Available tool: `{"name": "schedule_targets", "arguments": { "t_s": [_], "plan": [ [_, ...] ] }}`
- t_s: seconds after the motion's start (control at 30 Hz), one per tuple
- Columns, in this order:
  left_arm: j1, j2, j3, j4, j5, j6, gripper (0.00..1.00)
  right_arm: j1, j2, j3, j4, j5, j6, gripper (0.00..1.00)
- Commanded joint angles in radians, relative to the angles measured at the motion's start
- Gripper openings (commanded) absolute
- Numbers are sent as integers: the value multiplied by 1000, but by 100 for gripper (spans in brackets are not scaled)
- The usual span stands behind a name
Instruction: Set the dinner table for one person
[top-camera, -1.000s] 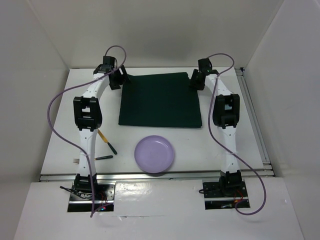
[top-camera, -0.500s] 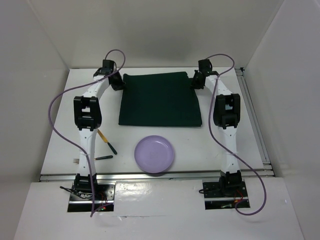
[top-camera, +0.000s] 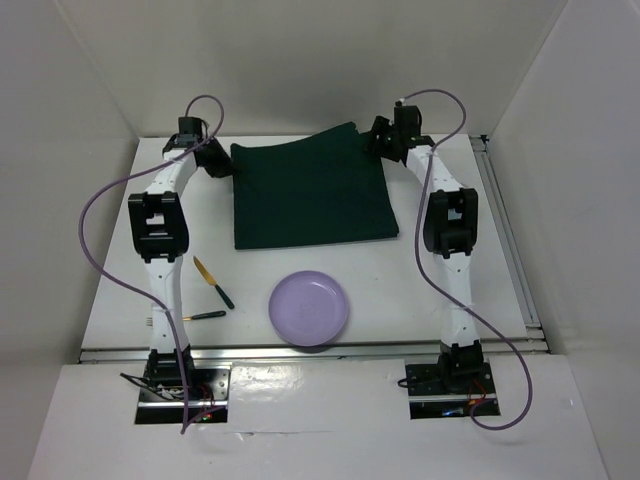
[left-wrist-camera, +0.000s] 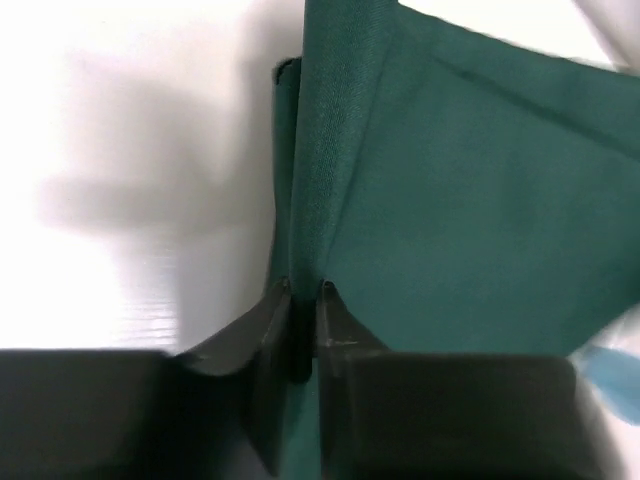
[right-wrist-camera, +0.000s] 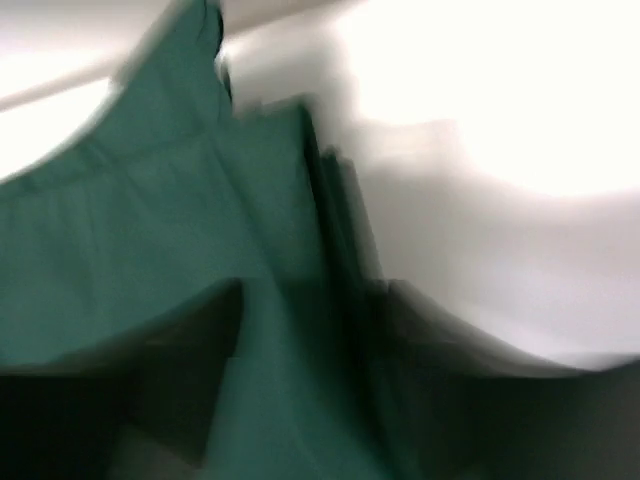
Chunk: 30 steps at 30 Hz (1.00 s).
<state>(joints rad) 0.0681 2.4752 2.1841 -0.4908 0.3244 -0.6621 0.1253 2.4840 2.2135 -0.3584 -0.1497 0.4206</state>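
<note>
Dark green rectangular cloth mat (top-camera: 312, 195) lies across the far middle of the large white matte tabletop (top-camera: 480, 290), which fills most of your overhead view. Your left tool (left-wrist-camera: 303, 298) is clenched on the mat's far left corner: in the left wrist view its two dark fingers (left-wrist-camera: 268, 330) pinch a raised fold of the green fabric between them, just above the white surface. Your right tool (top-camera: 380, 142) is at the mat's far right corner, where the cloth edge looks lifted off the surface. The right wrist view is smeared with blur and shows green cloth among dark finger shapes, but that tool is open, not clamped. Toward the near edge, in front of the mat and apart from it, sits a round lilac plate (top-camera: 309, 308). To its left, beside the left arm, lie a knife with a yellow blade and dark green handle (top-camera: 213, 282) and a second slim utensil with a dark handle (top-camera: 205, 315), close together.
</note>
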Motion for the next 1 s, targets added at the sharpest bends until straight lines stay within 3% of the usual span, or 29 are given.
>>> {"name": "schedule_targets", "arguments": {
  "t_s": [0.0,0.03,0.07,0.17,0.37,0.43,0.53,0.73,0.97],
  "plan": [
    [45,40,74,26,68,-56,29,-10,104,185,90,-21,4,78],
    [45,57,91,11,80,-66,59,-10,114,207,70,-21,4,85],
    [45,71,101,-5,81,-67,72,-10,115,207,59,-8,4,92],
    [45,18,18,9,76,-57,87,-10,-26,-17,105,47,4,99],
    [45,-129,-63,-75,-5,-8,84,-10,-193,-167,-45,101,23,99],
    [45,-220,-145,-127,-28,15,78,0,-301,-296,-82,102,23,99],
    [36,-348,-295,-186,-106,24,78,0,-495,-553,-53,101,59,99],
    [2,-547,-640,-171,-182,-10,92,11,-788,-943,30,64,147,99],
    [-7,-584,-826,-115,-105,-62,95,20,-832,-1120,21,21,302,99]
  ]
}}
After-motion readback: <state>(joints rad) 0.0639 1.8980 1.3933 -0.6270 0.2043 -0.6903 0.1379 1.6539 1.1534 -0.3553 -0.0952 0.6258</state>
